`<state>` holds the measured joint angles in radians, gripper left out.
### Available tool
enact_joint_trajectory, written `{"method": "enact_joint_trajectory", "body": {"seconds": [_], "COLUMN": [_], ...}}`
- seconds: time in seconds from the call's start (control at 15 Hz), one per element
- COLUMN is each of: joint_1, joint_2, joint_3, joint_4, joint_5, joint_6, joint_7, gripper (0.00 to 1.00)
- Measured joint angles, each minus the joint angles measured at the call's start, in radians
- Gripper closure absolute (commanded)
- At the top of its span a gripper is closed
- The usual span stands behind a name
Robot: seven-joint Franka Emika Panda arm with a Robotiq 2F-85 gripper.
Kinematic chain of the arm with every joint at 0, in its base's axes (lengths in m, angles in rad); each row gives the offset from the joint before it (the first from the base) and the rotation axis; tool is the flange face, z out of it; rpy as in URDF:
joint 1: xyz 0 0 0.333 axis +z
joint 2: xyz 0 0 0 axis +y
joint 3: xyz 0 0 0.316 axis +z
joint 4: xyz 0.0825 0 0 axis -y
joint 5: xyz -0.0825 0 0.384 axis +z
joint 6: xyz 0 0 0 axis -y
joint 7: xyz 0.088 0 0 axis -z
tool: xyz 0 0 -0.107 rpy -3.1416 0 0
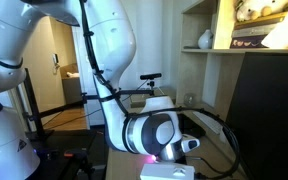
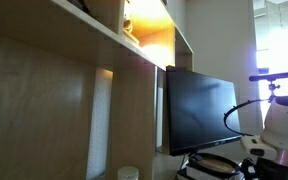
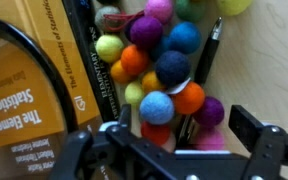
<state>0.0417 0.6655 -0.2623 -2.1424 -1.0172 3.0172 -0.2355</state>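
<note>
In the wrist view my gripper [image 3: 184, 138] is open, one finger at the left and one at the right. Between and just beyond the fingers lies a cluster of coloured felt balls [image 3: 164, 60]: blue, orange, purple, yellow-green, red and pink. The light blue ball [image 3: 155, 107] and a purple ball [image 3: 209, 110] are nearest the fingers. A black pen [image 3: 209, 60] lies along the cluster's right side. I cannot tell whether the fingers touch the balls. In an exterior view the wrist [image 1: 154, 132] points down at the desk.
Books lie left of the balls: a yellow one [image 3: 34, 70] and a dark spine [image 3: 89, 60]. The black rim of a magnifying glass curves over the yellow book. A black monitor [image 2: 199, 105] stands under wooden shelves [image 2: 134, 45]. The shelf [image 1: 239, 48] holds a vase and books.
</note>
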Motion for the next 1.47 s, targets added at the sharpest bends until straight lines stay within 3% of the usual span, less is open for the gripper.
{"method": "enact_joint_trajectory", "body": {"seconds": [0.47,1.0,1.2,1.47], "joint_1": [0.097,0.299,0.343,0.360], "joint_2": [0.000,0.001,0.003,0.003], "joint_3": [-0.153,-0.334,-0.393,-0.442], "joint_4": [-0.023,-0.049,-0.044,-0.034], "joint_5": [-0.116,-0.279,-0.355,-0.363], "joint_6": [0.124,0.140,0.247,0.368], "joint_7": [0.139,0.321,0.382,0.393], "gripper": [0.00,0.00,0.00,0.00]}}
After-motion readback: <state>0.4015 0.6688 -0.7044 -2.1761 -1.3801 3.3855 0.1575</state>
